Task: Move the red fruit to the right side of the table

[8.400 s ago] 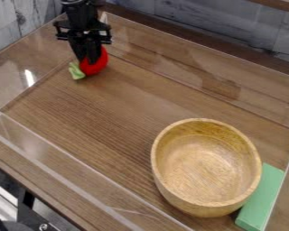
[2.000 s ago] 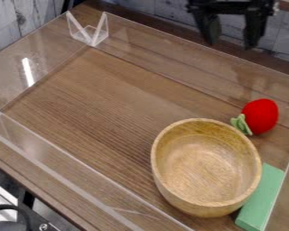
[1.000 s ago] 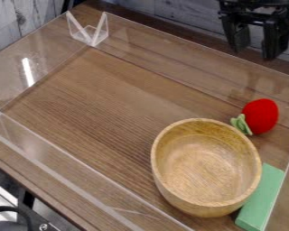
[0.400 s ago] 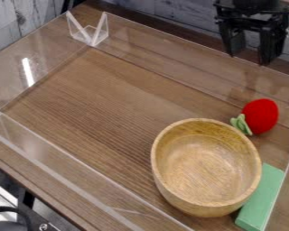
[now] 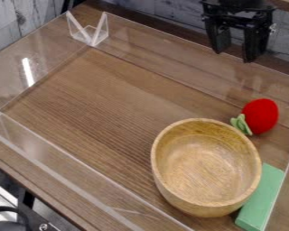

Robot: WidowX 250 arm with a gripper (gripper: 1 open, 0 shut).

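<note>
my gripper (image 5: 235, 43) hangs above the table (image 5: 98, 104), fingers wide and empty; the red fruit (image 5: 260, 115) rests at the right edge, seemingly placed.

Table (image 5: 105, 99): brown wood-grain top, low clear acrylic walls. On it: round light wooden bowl (image 5: 208, 167), near right; red fruit (image 5: 260, 115) with green leaf just behind bowl; flat pale-green block (image 5: 265, 200) beside bowl, right edge.

My arm above the pincer (image 5: 237, 41) is cut off by the top edge; the green block (image 5: 265, 200) runs past the bottom edge.
</note>
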